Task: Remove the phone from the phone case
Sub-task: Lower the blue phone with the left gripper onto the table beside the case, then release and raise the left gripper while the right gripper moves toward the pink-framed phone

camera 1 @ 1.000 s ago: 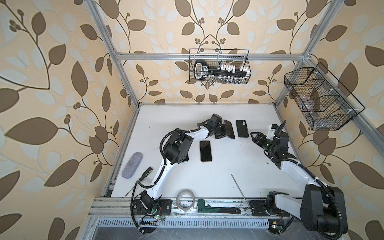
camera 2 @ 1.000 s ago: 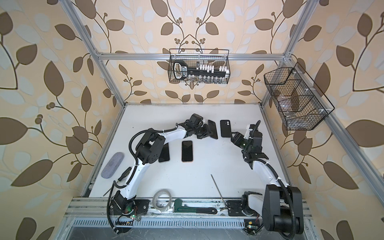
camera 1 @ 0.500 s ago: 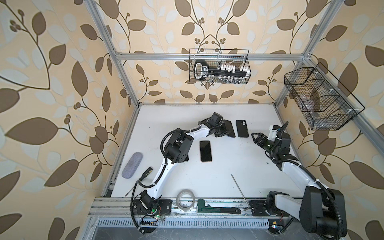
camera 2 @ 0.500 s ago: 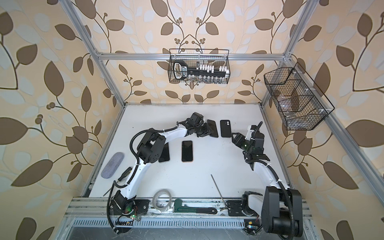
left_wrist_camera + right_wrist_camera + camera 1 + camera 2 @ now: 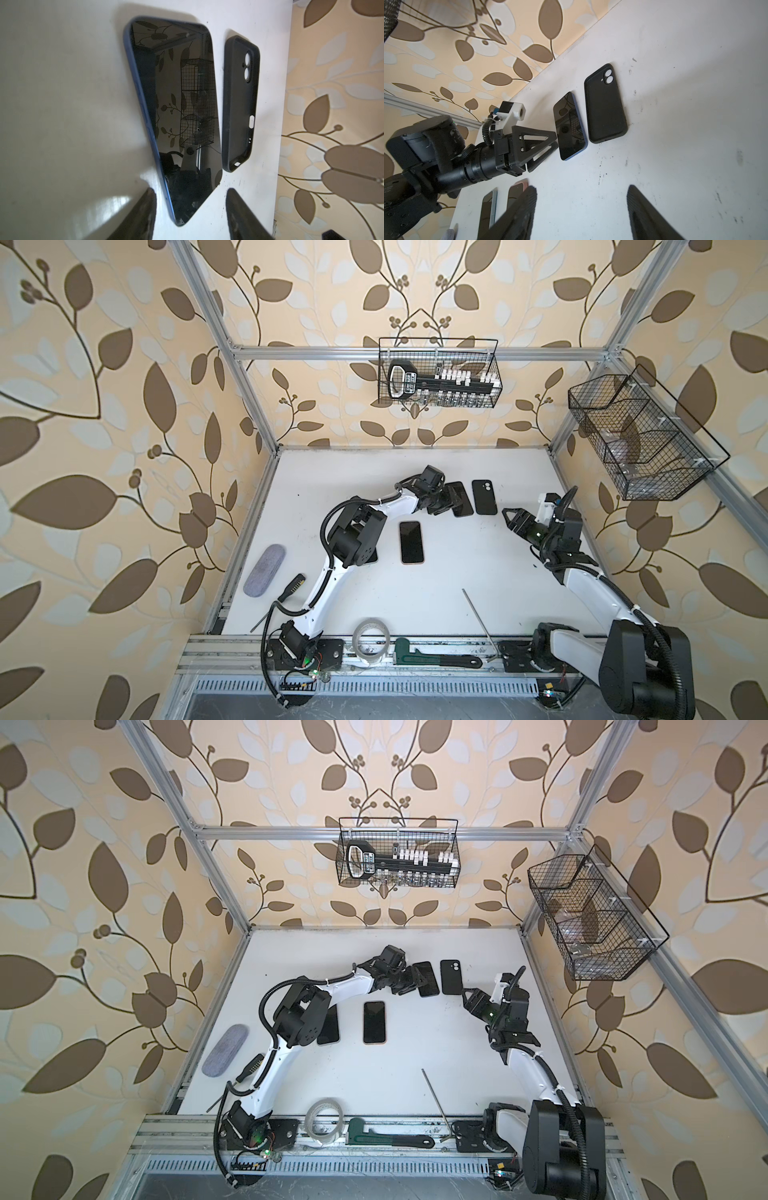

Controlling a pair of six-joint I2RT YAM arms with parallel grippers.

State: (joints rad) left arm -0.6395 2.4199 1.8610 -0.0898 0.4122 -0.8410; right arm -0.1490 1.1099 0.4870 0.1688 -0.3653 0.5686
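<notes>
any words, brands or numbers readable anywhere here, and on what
Nothing can be read.
The label on the black rail in the back basket: lettering there, too blurred to read.
The white tags on that rail: too small to read.
The phone: dark screen, only reflections.
The case: no markings seen.

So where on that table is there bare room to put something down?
Bare: the back-left corner of the table, and the middle between the pink-edged phone, the rod and the right arm. Crowded: back centre, where left gripper, blue phone and empty case cluster.
</notes>
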